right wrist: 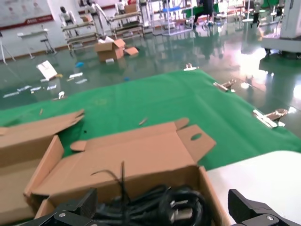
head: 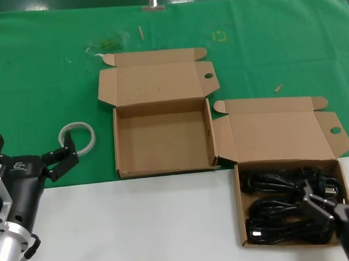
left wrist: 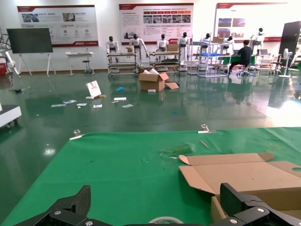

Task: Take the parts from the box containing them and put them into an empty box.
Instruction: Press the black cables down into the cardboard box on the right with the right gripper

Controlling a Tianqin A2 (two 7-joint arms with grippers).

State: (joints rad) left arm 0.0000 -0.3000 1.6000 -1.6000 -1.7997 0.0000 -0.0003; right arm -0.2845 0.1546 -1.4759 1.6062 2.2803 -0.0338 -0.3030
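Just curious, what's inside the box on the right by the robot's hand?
Coiled black cords with plugs fill the right box. The right gripper, open, hangs over them and hides some; the box floor beneath can be seen in patches.

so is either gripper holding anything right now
No. The right gripper is open over the cords in their box; the left gripper is open and empty.

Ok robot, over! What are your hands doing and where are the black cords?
Right gripper open, over the cords in their box. Left gripper open, idle near white ring. Empty box unobstructed.
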